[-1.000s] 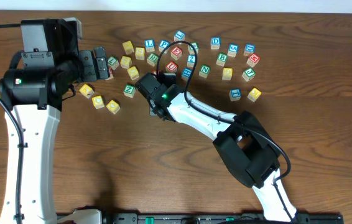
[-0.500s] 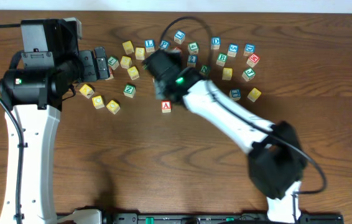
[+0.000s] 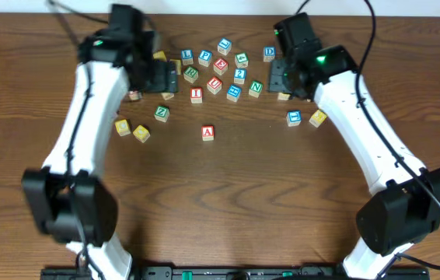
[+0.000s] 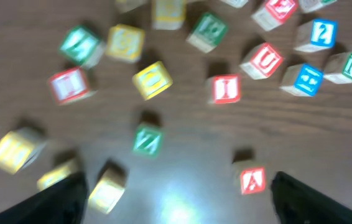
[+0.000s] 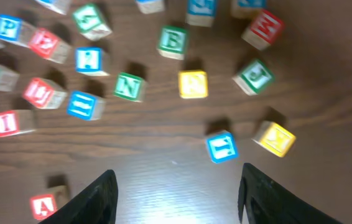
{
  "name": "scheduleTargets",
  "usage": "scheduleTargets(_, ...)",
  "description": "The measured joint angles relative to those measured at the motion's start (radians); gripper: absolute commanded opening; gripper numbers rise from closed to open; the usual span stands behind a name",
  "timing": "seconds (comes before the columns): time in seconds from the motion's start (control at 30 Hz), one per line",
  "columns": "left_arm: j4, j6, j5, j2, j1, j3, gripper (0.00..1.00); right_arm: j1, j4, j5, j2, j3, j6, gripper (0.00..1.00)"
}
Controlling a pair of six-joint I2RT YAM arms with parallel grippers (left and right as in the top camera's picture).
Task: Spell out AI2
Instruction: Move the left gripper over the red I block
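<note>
A cube (image 3: 207, 133) set alone on bare bench (image 3: 243, 194), judged as word start. I cube (image 3: 196, 95) and 2 cube (image 3: 239, 75) left in cluster (image 3: 228, 66). Nothing held: left tool (image 4: 179, 186) spread wide near I cube, right tool (image 5: 176, 186) parted.

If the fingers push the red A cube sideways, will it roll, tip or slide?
The red A cube looks rigid, with flat faces, so it would probably slide, not roll. It sits flat, as wide as tall, so tipping seems unlikely. Wooden-looking, it is likely light.
</note>
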State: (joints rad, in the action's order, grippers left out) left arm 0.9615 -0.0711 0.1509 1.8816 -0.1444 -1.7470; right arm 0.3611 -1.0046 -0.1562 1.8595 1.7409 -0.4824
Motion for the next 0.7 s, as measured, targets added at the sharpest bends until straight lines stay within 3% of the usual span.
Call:
scheduleTargets(0.07, -0.032, -0.013, 0.000, 0.047, -0.031, -0.015, 0.83, -0.023, -0.023, 0.005, 0.000, 0.000, 0.005, 0.57)
scheduleTargets(0.7, -0.294, -0.037, -0.116, 0.299, -0.166, -0.016, 0.83, -0.043, -0.042, 0.011, 0.000, -0.032, 0.043, 0.57)
